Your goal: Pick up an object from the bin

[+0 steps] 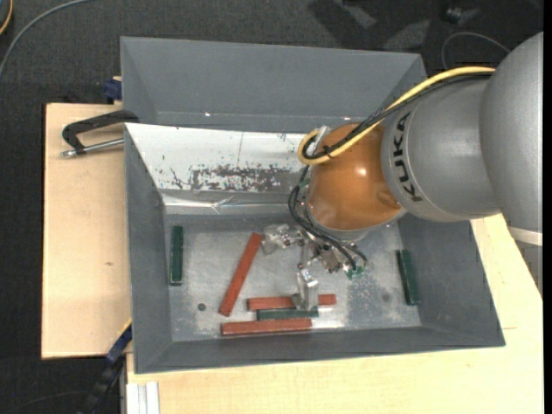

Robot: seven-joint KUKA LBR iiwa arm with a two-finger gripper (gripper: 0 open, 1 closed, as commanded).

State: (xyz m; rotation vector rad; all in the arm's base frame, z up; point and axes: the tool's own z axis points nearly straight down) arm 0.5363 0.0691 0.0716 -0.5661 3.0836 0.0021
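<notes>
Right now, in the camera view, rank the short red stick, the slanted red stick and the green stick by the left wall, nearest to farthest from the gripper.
1. Short red stick: at the gripper, front middle of the bin.
2. Slanted red stick: toward the view's left.
3. Green stick: along the left wall.

The robot has a big, fat, round grey metal arm [470,145] with a smooth, dull skin. Black letters [405,164] on its side spell KUKA. At the end of the arm sits a shiny orange-brown round cover [349,188], like a ball. A thin yellow cable [405,93] runs along the grey part and loops in at the top of the cover. Thin black wires [299,203] hang by the cover's edge. Under it is a small silver metal claw [306,293] with a tiny green bit [354,270] on one side.
</notes>
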